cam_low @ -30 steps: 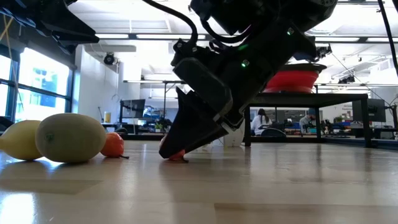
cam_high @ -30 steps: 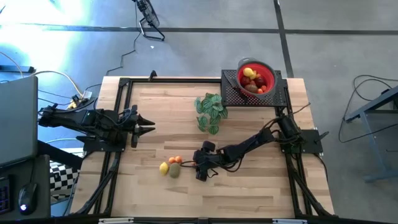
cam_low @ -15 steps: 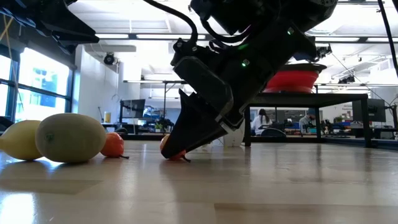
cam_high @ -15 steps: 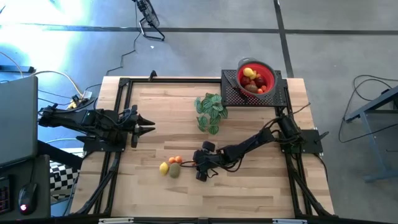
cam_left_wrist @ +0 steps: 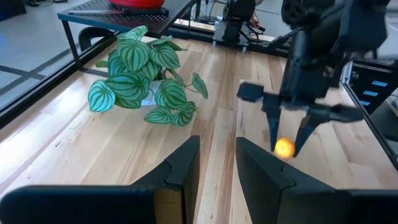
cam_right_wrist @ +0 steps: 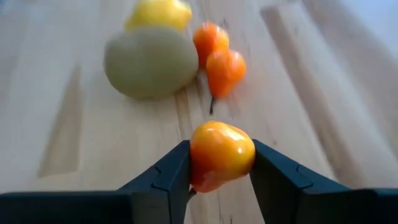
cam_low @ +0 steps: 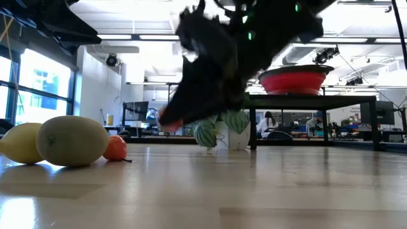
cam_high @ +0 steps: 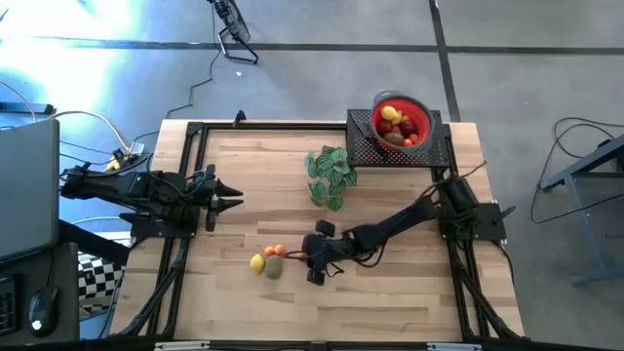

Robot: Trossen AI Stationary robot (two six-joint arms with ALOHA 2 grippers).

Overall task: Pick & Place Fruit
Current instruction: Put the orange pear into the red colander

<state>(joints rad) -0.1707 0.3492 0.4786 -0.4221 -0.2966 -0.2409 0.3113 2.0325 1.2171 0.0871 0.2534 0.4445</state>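
R gripper (cam_right_wrist: 217,180) pinches a small orange-yellow fruit (cam_right_wrist: 221,155) just above the table (cam_high: 390,292), blurred in low view. Beyond: two orange fruits (cam_right_wrist: 217,56), a green-brown one (cam_right_wrist: 150,61), lemon (cam_right_wrist: 160,12) partly cut off. L gripper (cam_high: 232,196) idles nearly closed, well apart.

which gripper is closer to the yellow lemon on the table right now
Right. The right gripper, shut on an orange fruit, hangs just past the small fruit cluster that includes the yellow lemon. The left gripper waits near the table's left edge, farther from the lemon.
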